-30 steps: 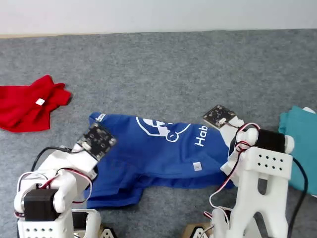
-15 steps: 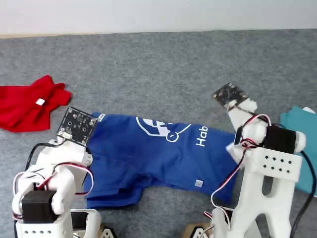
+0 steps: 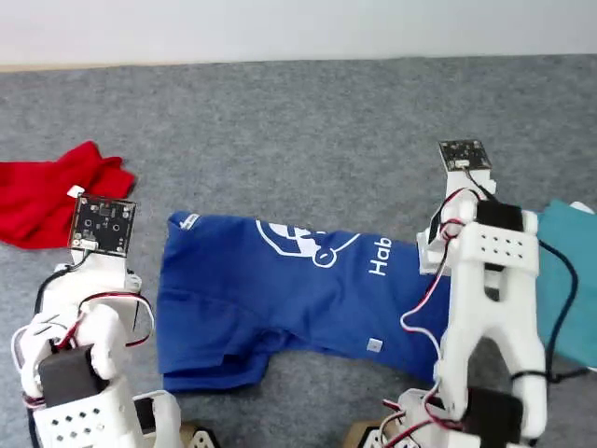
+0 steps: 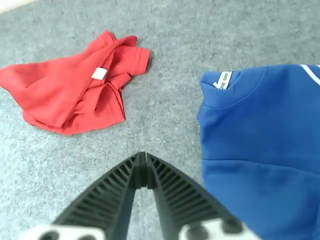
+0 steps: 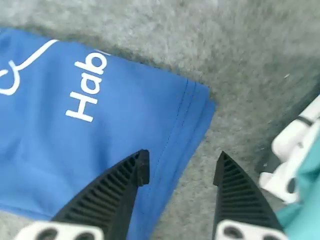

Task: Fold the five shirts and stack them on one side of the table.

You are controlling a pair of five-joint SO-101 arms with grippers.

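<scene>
Red shirt [image 3: 51, 201] crumpled at far left, left gripper [image 4: 145, 157] pinched closed over the grey table [image 3: 308, 121] between it and the blue shirt [image 3: 280, 289] spread mid-table (print up), right gripper [image 5: 183, 156] part open over that shirt's hem corner, teal shirt [image 3: 571, 261] at right edge.

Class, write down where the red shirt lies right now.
High view: the red shirt lies crumpled on the far left of the table, apart from the blue shirt spread mid-table.
</scene>
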